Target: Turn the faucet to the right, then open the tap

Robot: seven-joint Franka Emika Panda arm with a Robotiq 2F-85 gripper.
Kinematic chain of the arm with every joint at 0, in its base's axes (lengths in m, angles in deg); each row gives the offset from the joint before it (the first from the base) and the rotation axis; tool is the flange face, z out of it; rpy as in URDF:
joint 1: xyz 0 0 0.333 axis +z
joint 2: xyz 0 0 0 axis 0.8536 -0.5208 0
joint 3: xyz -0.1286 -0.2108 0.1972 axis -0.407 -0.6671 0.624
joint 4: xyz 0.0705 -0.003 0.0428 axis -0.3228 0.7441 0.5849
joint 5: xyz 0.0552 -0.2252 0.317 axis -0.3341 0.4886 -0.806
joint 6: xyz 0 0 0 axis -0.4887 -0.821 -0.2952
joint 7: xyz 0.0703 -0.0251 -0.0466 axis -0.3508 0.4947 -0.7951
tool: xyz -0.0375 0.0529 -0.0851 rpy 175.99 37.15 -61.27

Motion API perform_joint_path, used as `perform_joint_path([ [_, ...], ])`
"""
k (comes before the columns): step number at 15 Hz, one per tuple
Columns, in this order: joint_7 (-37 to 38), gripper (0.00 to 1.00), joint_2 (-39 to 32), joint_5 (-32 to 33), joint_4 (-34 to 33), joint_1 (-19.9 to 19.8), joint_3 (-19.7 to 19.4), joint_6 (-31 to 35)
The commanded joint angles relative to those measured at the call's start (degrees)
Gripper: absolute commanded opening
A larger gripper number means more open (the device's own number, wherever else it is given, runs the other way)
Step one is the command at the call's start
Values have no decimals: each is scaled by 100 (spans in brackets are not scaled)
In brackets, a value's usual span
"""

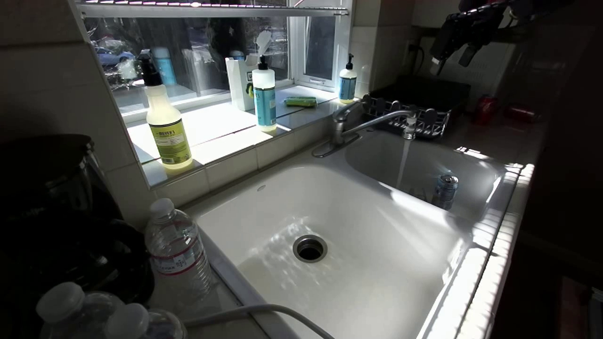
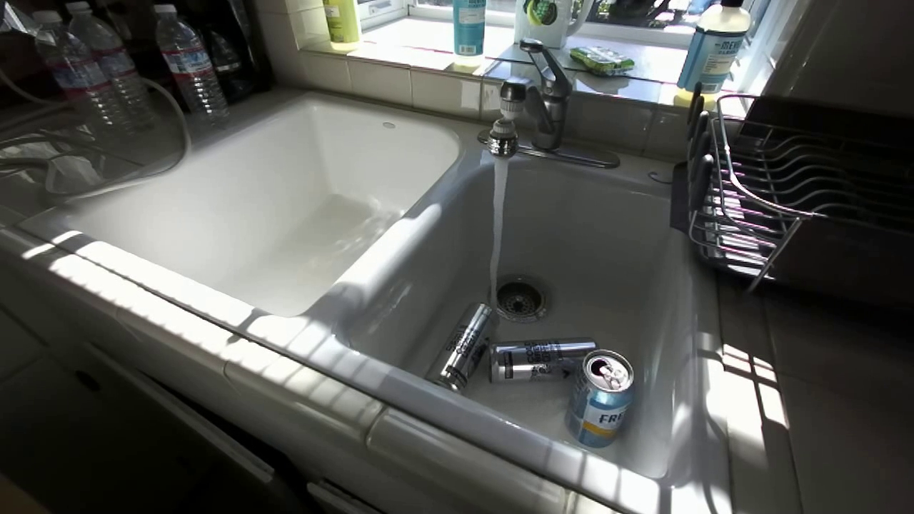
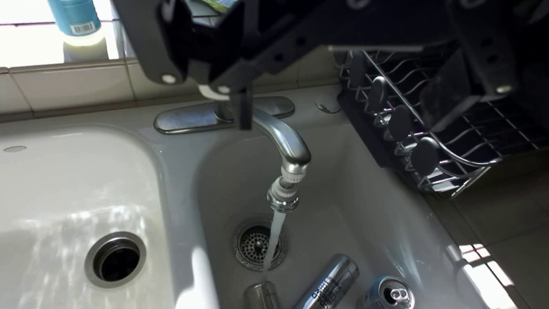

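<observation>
The faucet (image 1: 379, 120) is a slim chrome spout that reaches over the basin beside the dish rack. Water runs from its tip in all views. In an exterior view the faucet (image 2: 515, 88) points toward the camera; in the wrist view the faucet (image 3: 285, 139) shows below the gripper. The tap (image 1: 347, 111) is the stubby handle on top of the base column; it also shows raised in an exterior view (image 2: 548, 66) and is hidden behind a finger in the wrist view. My gripper (image 3: 341, 127) is open and empty, with its fingers wide apart. In an exterior view the gripper (image 1: 452, 63) hangs above the rack.
A dish rack (image 2: 767, 207) stands beside the sink. Silver cans (image 2: 539, 359) and a blue can (image 2: 601, 400) are in the basin with running water. Soap bottles (image 1: 264, 96) stand on the sill. Water bottles (image 1: 178, 249) stand past the far basin.
</observation>
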Motion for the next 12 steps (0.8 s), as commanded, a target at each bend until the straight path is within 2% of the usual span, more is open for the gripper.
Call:
perform_joint_path([
  [1,404,100,291,18,461,-150,66,185],
  [6,605,100,419,20,648,-205,85,210],
  [7,429,100,199,-28,345,-177,56,-9],
  [12,430,100,195,-28,331,-177,56,-8],
])
